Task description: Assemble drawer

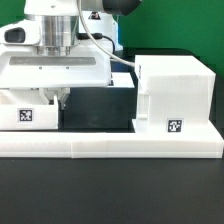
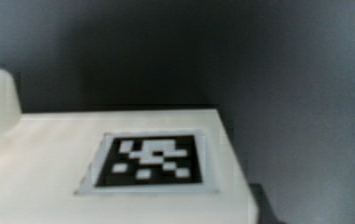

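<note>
The large white cubic housing (image 1: 176, 92) stands at the exterior view's right, with a square tag (image 1: 175, 127) on its front. A white tray (image 1: 28, 112) with a tag on its front sits at the exterior view's left. My gripper (image 1: 57, 98) hangs directly over the tray, its wide white hand just above it. The fingertips straddle the tray's right wall. The wrist view shows only a white tagged surface (image 2: 151, 160) very close against a dark background, with no fingers in sight. A second tray is not in view.
The long low white border rail (image 1: 110, 146) runs along the front of the black table, in front of both the tray and the housing. A dark gap (image 1: 100, 108) separates the tray from the housing. Cables hang behind the arm.
</note>
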`<act>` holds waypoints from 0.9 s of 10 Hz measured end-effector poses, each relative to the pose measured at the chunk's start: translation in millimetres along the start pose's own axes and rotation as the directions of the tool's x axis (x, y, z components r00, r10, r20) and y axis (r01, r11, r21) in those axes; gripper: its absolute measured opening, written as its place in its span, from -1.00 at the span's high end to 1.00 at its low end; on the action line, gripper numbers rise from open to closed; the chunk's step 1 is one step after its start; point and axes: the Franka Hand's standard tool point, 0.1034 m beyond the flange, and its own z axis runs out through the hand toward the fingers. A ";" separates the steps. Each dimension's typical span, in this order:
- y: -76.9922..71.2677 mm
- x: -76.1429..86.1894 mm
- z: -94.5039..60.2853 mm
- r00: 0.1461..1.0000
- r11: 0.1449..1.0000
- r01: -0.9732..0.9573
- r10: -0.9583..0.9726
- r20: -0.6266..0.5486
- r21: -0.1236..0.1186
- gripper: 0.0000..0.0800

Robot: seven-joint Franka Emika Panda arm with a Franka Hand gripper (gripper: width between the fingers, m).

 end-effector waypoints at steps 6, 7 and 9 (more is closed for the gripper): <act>-8.2 -3.1 -19.5 0.999 0.998 0.053 -0.053 0.011 0.025 0.90; -8.0 -3.2 -19.5 0.997 0.997 0.073 -0.073 0.011 0.024 0.90; -12.0 -3.0 -17.8 0.944 0.944 0.328 -0.329 0.021 0.017 0.89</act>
